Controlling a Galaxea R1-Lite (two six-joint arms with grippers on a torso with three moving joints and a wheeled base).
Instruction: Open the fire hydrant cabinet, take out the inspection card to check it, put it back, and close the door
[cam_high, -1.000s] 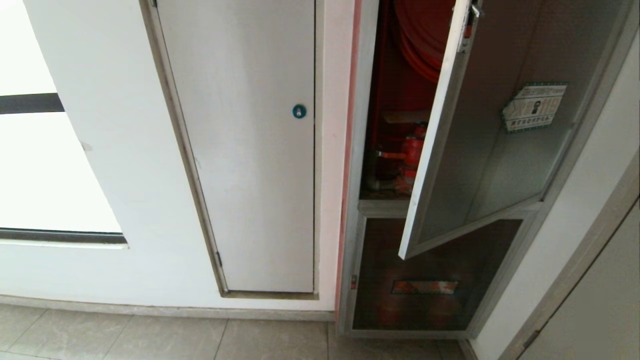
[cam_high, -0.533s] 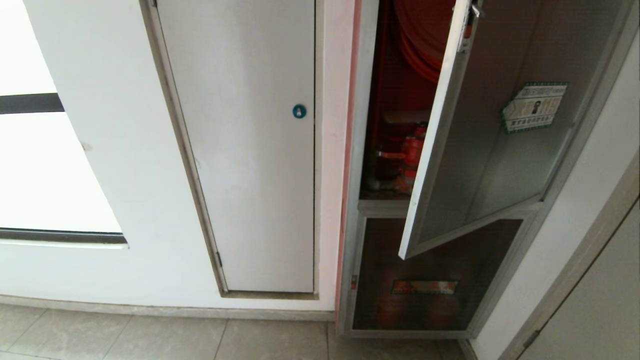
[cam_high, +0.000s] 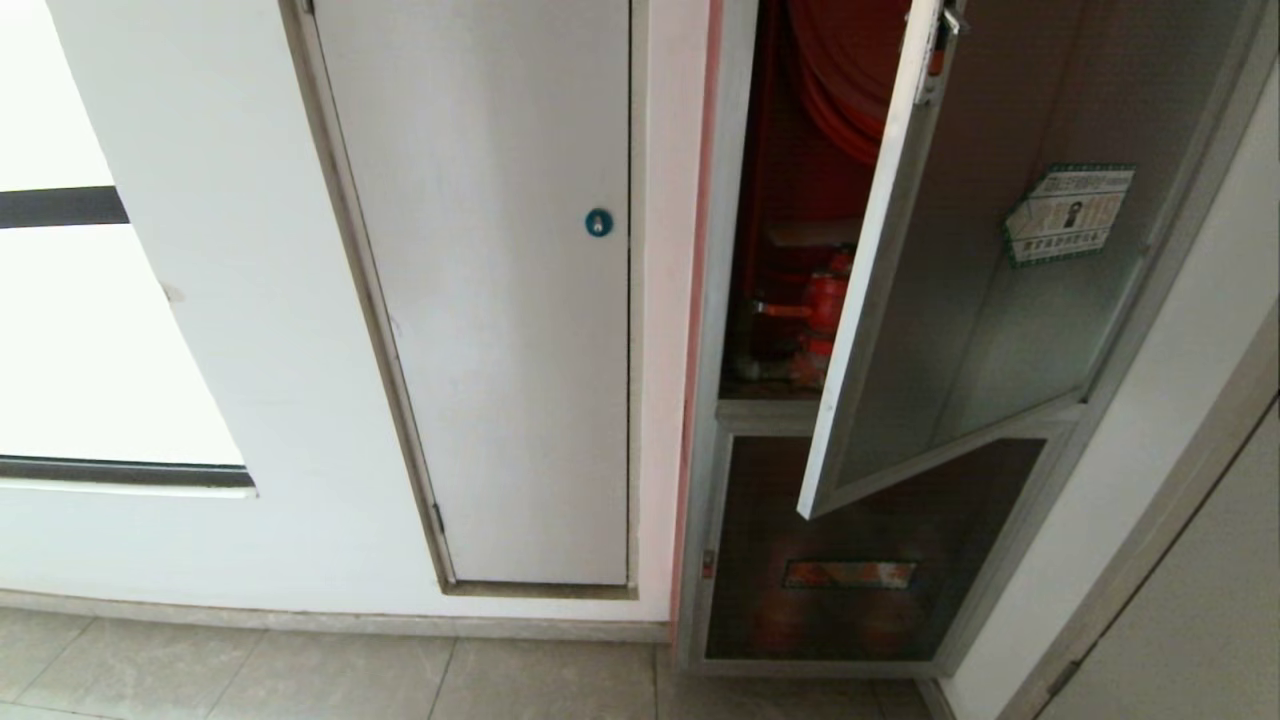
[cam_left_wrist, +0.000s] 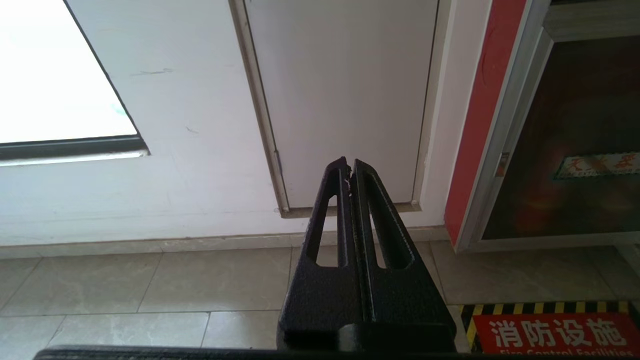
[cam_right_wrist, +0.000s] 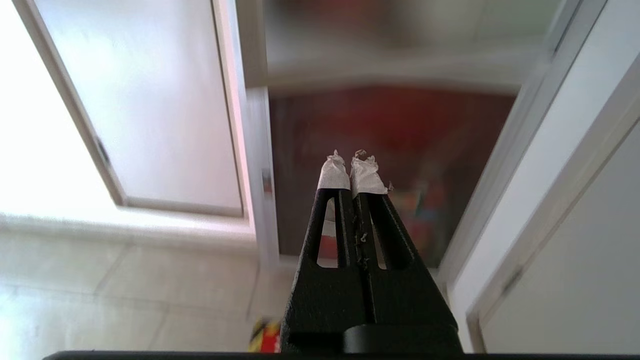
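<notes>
L gripper (cam_left_wrist: 349, 167): jaws pressed together, empty, low over floor tiles (cam_left_wrist: 150, 285). R gripper (cam_right_wrist: 352, 162): white-taped tips, jaws together, empty, facing lower dark panel (cam_right_wrist: 390, 165). Floor sign (cam_left_wrist: 550, 332): "消防设施". Cabinet (cam_high: 760, 200): silver frame, red inside, hose reel w/ valve. Door (cam_high: 990, 260): ajar, dark glass, green-edged sticker (cam_high: 1068, 213), text unreadable. White panel (cam_high: 490, 280) w/ blue lock at left. Door and all else unchanged vs. 1 s prior.

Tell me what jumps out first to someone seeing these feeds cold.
The fire hydrant cabinet at right, its door swung ajar, exposing the red interior with a red valve and coiled hose. Next, the white panel with its blue lock at left. Both the left pincer and right pincer are shut, empty, low.
</notes>
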